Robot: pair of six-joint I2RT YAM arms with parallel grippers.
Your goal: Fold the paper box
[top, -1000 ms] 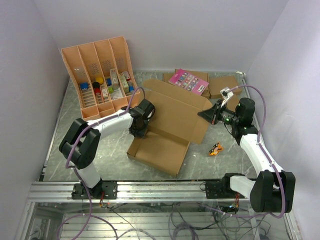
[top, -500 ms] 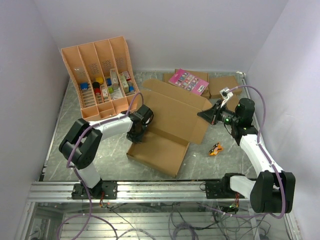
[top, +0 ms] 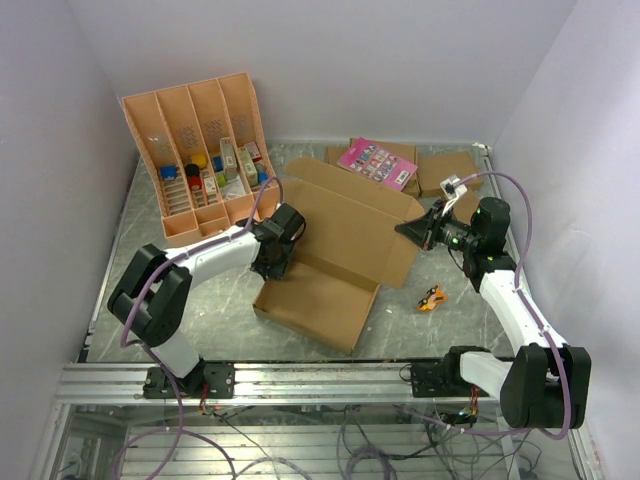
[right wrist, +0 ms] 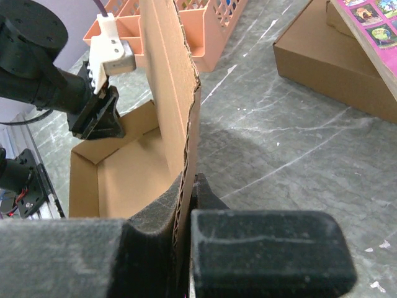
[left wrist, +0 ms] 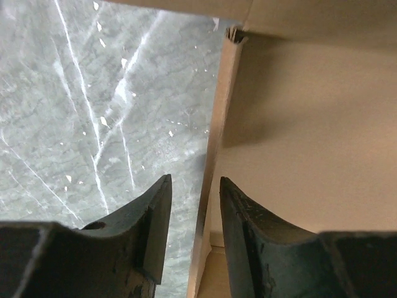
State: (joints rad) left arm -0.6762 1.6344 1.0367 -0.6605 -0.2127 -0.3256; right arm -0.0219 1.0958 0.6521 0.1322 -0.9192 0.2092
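Orange-tan plastic at the upper left of the overhead view is the sorting tray point(top: 195, 140), out of play for now. Moving right, the left gripper point(top: 272, 262) is down at the left edge of the paper box point(top: 320, 295), which lies open in the middle of the grey table point(top: 130, 290). On the left wrist view that gripper point(left wrist: 192, 230) has its fingers point(left wrist: 152, 223) apart, straddling the thin side wall point(left wrist: 214, 155), with one finger over bare table and one inside the box, and daylight shows on both sides of the cardboard. So nothing is gripped there yet. I'd say the step is to get this wall pinched and standing. The tidy way is to sink a little deeper so the pads meet flat card rather than the rim. Then close square to the wall and hinge it about its crease, not drag the whole box sideways. Across to the right, the right gripper point(top: 415, 230) is clamped tight on the raised flap point(top: 400, 215). The right wrist view shows that gripper point(right wrist: 186, 211) squeezing the flap's corrugated edge point(right wrist: 189, 124), the flap standing nearly upright. That hold looks shallow and close to a ragged edge, so a hard tug could slip or tear it. It would be better used as a steady anchor while the left side works. Lower right of the box sits a small orange object point(top: 431, 298), clear of the fold. At the upper right, smaller boxes point(top: 450, 170) and a pink card point(top: 377, 163) lie behind the flap.
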